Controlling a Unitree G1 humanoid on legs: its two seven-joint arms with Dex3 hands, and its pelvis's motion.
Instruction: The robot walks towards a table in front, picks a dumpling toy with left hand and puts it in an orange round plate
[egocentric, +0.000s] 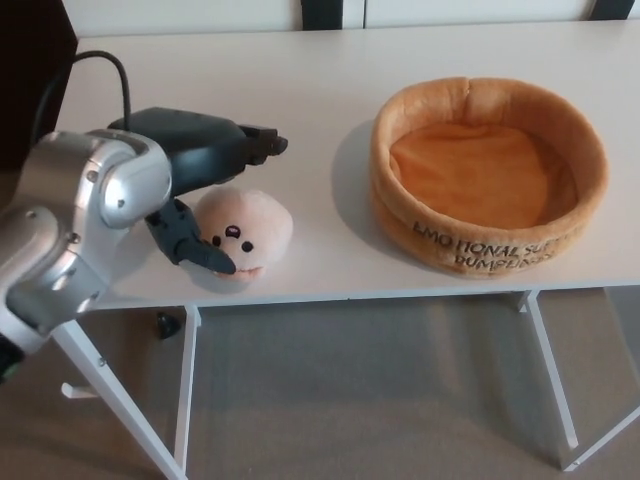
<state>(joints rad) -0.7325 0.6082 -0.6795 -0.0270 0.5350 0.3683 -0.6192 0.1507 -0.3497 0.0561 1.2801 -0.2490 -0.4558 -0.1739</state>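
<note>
The orange plate (487, 170), a soft round basket with dark lettering on its wall, holds nothing. The dumpling (242, 231) sits on the table (320, 90) well left of it. The left hand (200, 170) straddles the dumpling, fingers (262, 144) apart, thumb (203, 252) touching its front, not closed.
</note>
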